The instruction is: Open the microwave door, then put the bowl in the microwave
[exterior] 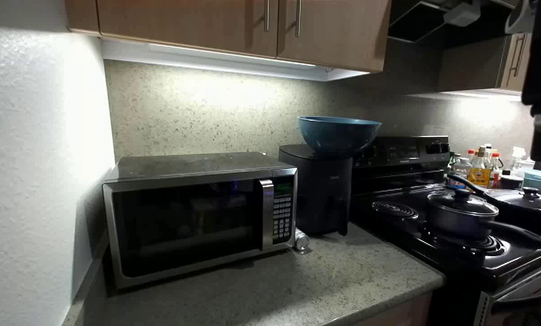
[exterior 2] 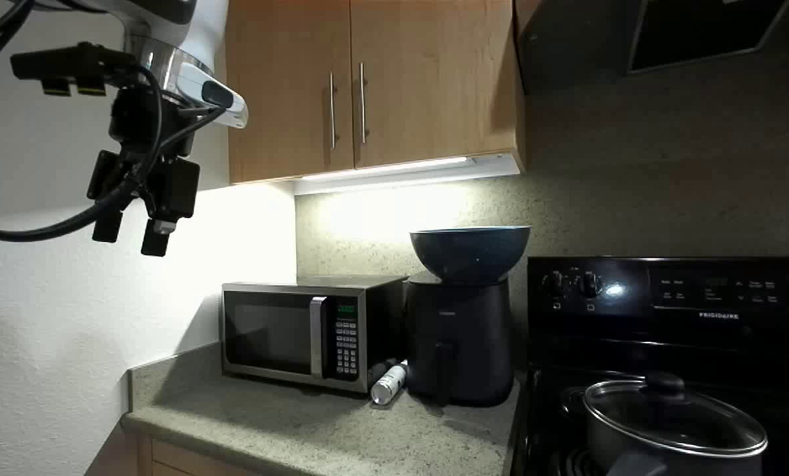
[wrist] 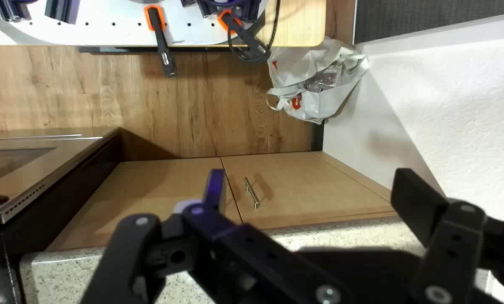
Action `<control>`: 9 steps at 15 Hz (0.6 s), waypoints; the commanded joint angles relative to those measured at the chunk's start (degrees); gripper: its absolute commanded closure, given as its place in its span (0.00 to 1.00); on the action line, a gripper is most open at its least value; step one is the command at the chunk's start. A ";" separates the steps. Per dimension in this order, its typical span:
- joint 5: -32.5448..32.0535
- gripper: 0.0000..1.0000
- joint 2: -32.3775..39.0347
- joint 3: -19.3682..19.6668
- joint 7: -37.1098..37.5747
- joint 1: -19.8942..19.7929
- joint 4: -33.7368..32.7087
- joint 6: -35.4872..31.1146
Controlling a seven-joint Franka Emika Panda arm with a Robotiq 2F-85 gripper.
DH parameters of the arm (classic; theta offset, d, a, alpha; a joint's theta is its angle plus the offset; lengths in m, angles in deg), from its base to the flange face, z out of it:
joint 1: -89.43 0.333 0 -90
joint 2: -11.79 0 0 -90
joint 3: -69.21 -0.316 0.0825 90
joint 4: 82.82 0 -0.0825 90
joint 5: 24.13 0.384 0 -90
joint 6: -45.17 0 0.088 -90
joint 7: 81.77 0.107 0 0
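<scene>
My claw (exterior 2: 130, 236) is spread and empty; yanking the closed door (exterior: 189, 226) off-axis could drag the microwave (exterior 2: 386, 324) along the counter (exterior: 356, 267) instead of opening it.

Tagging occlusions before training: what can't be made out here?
Inside of the microwave: behind the dark glass of its shut door, both exterior views.
Floor of the bowl: hidden by its own side, both exterior views.
Print on the can: too small to read in an exterior view.
Base of the pot: cut off by the bottom edge in an exterior view.
Part of the counter: covered by the gripper, wrist view.
</scene>
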 commanded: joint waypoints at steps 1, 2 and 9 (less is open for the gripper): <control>0.72 0.00 -0.06 -1.05 -0.97 -1.69 -0.19 0.44; 0.72 0.00 -0.06 -1.05 -0.97 -1.69 -0.19 0.44; 1.18 0.00 3.13 -3.15 1.25 -3.25 0.33 -5.06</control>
